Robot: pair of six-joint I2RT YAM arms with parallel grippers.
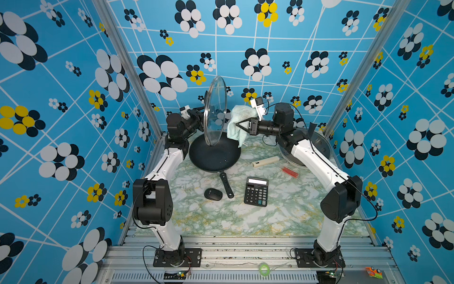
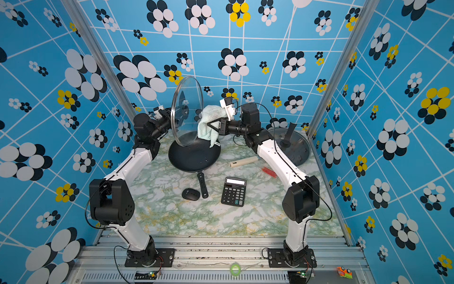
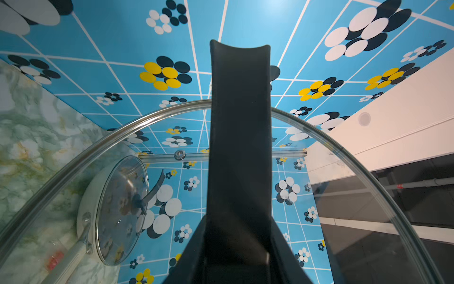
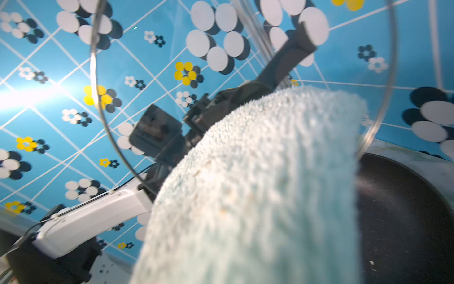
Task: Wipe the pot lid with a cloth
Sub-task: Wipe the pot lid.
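The pot lid (image 1: 215, 110) (image 2: 186, 110) is clear glass with a steel rim and stands on edge in the air above a black frying pan (image 1: 213, 155). My left gripper (image 1: 202, 116) (image 3: 239, 246) is shut on the lid's black handle (image 3: 239, 147) from the lid's left side. The pale mint cloth (image 1: 239, 123) (image 2: 208, 123) (image 4: 270, 184) hangs bunched from my right gripper (image 1: 237, 125), which is shut on it right next to the lid's right face. Whether cloth and glass touch I cannot tell. In the right wrist view the cloth hides the jaws.
A pale pot with its own glass lid (image 1: 317, 147) (image 3: 118, 209) sits at the back right under my right arm. The pot's cream handle (image 1: 265, 161), a red item (image 1: 290, 172), a black calculator (image 1: 256, 191), a black mouse (image 1: 213, 194) and the pan's handle (image 1: 226, 184) lie mid-table.
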